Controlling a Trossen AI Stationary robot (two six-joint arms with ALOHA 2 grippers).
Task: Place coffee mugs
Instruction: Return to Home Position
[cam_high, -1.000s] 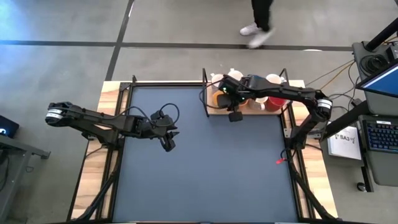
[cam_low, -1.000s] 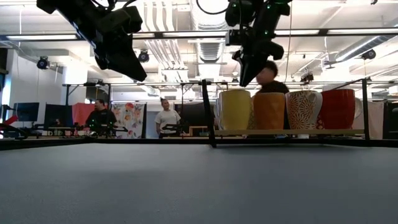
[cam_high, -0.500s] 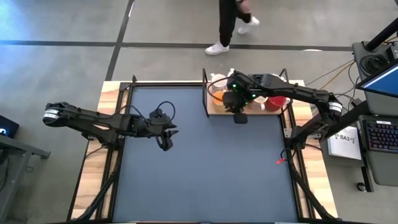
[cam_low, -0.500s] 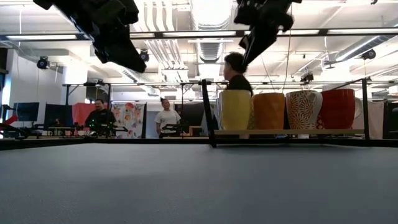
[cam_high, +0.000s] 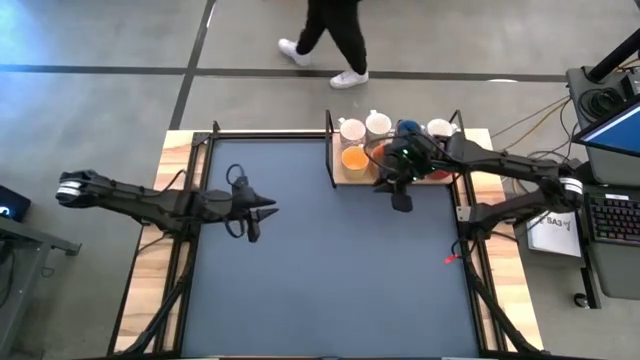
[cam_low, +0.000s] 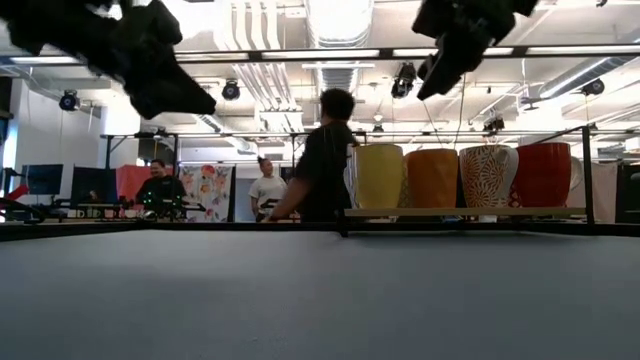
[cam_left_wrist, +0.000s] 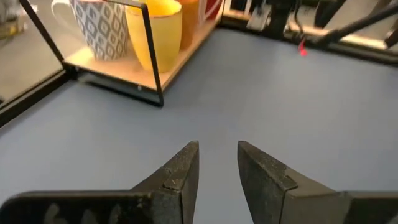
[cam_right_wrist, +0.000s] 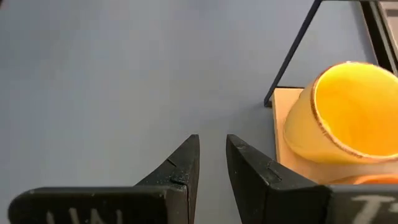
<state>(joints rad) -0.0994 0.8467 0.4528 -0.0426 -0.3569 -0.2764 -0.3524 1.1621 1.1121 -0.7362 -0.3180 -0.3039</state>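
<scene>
Yellow glazed mug (cam_left_wrist: 157, 37) on wooden shelf (cam_left_wrist: 106, 65)

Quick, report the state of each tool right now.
Left tool: slightly open, only a narrow gap, holding nothing.
Right tool: slightly open, only a narrow gap, holding nothing.

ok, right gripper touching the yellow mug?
Apart. Low view: the right gripper hangs high, with clear air between it and the yellow mug on the shelf.
</scene>
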